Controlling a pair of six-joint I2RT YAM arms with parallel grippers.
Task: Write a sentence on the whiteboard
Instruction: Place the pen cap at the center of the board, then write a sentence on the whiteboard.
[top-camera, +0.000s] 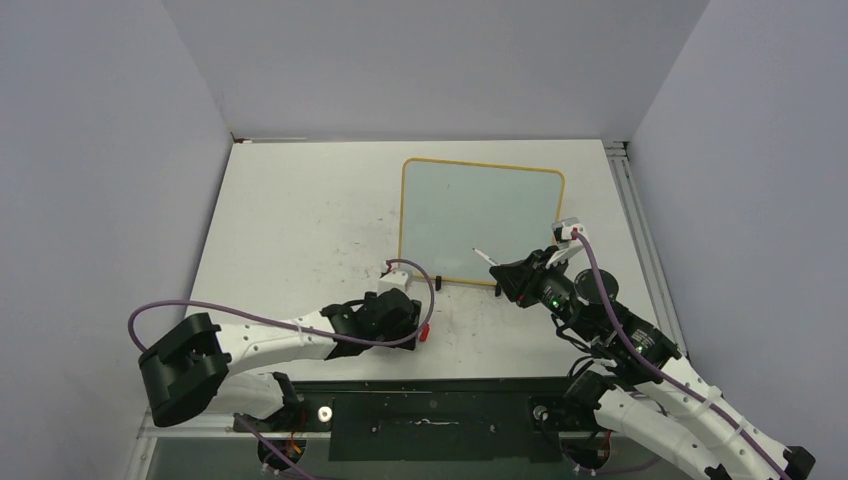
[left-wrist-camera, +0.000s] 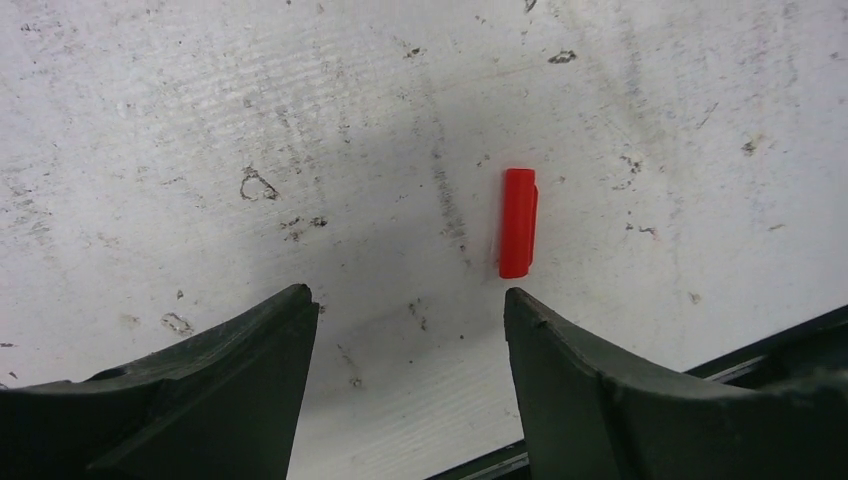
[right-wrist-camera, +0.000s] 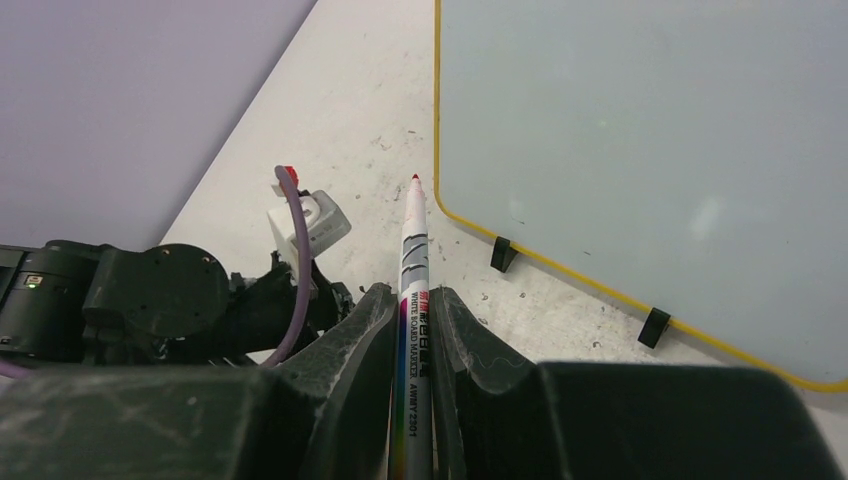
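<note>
Scuffed, smudged white tabletop (top-camera: 300, 210) under everything. On its far right part, the whiteboard (top-camera: 480, 220): yellow-edged, pale surface blank, no sentence on it yet, two black clip feet (right-wrist-camera: 501, 254) along the near edge. Not lying flat but leaning back on those feet.

At the right gripper (right-wrist-camera: 412, 295): jaws clamped on a whiteboard marker (right-wrist-camera: 413, 240), the barrel running out between the fingers, the red nib bare and aimed past the board's near left corner, held high and clear of the board. At the left gripper (left-wrist-camera: 410, 300): low over the tabletop near the front edge, jaws spread, nothing between them. Just ahead of its right finger and apart from it, a small red cap (left-wrist-camera: 518, 222) lying loose.

Likely trouble, judged from this:
- Board unbraced and light-looking, so prone to sliding or rocking under a pressing nib, smearing the letters.
- Long free length of marker beyond the fingers, so prone to pivoting or sliding back in the grip on contact, leaving faint or wandering strokes.
- Nib starting high and clear of the board, so at risk of snagging on the raised edge or inking the tabletop instead.
- Loose cap close to the front edge, easily nudged off or rolled away by a careless sweep of the left arm.
</note>
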